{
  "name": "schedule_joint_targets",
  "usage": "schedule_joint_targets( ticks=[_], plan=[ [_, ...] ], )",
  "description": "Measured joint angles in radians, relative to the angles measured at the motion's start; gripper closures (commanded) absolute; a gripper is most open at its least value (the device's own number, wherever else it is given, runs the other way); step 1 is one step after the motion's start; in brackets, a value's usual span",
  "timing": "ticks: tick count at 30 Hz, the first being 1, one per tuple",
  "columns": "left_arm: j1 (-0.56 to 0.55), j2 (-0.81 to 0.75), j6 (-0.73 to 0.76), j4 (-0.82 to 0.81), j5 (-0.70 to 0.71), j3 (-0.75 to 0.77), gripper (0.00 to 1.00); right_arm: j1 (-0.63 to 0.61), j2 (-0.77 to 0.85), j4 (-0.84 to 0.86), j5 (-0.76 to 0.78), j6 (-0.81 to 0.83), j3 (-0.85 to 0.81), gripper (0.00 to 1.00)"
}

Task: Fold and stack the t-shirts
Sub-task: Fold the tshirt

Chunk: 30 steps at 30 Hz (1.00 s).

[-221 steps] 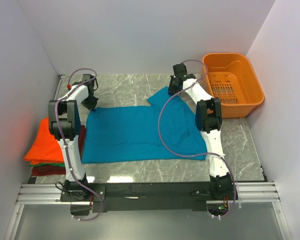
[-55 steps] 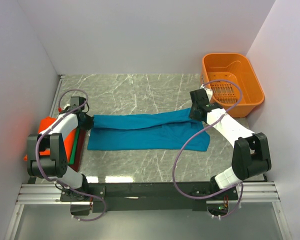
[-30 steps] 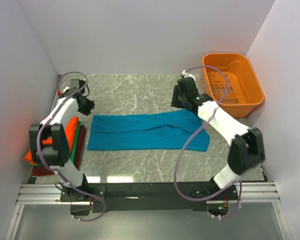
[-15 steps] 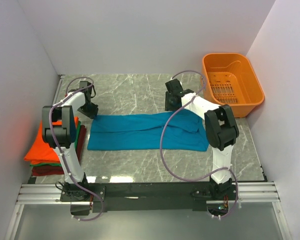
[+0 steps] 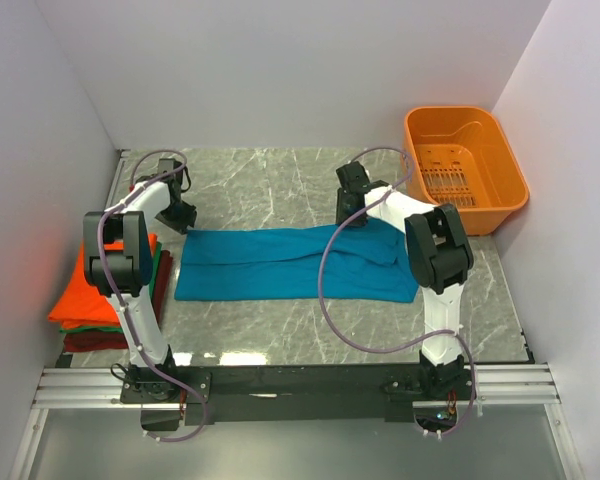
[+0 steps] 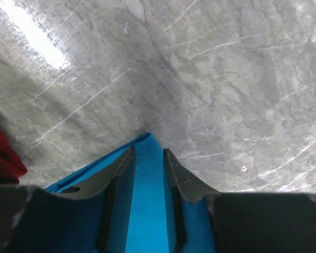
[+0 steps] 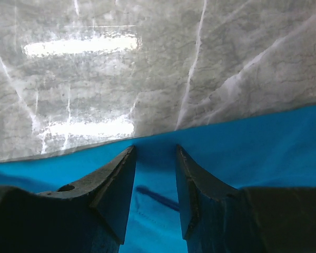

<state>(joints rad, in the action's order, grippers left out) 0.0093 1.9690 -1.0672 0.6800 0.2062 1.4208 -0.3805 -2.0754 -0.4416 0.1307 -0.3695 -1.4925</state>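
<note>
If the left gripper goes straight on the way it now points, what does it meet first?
Most likely the corner of the teal t-shirt between its fingers; beyond that, the marble table. Depth is unclear.

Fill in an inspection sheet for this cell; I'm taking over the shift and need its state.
Surface: grey marble table, no spills seen.
Job's things: teal shirt folded into a long strip, centre; stack at left, orange on top.
Clutter: orange basket, far right.
Grippers: left gripper open at the shirt's far left corner; right gripper open at its far edge.
Cables: purple cables loop from both arms.
Surroundings: white walls.
</note>
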Motion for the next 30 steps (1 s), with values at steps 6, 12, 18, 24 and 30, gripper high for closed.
schedule_joint_targets(
  ticks=[6,12,18,24,30],
  plan=[
    [-0.020,0.006,0.000,0.004,0.001,0.008,0.68,0.006,-0.008,0.007,-0.003,-0.005,-0.006,0.56],
    [-0.040,0.055,-0.001,0.017,0.006,0.042,0.79,0.006,-0.013,0.015,-0.006,-0.012,-0.008,0.59],
    [-0.040,0.058,-0.002,0.023,0.028,0.047,0.99,0.006,-0.025,0.026,-0.002,-0.014,-0.016,0.78],
    [-0.038,0.060,-0.001,0.040,0.051,0.057,0.99,0.019,-0.037,0.027,0.000,-0.029,-0.031,0.99],
    [-0.023,0.061,0.000,0.050,0.054,0.071,0.99,0.048,-0.037,0.029,-0.006,-0.055,-0.032,1.00]
  ],
)
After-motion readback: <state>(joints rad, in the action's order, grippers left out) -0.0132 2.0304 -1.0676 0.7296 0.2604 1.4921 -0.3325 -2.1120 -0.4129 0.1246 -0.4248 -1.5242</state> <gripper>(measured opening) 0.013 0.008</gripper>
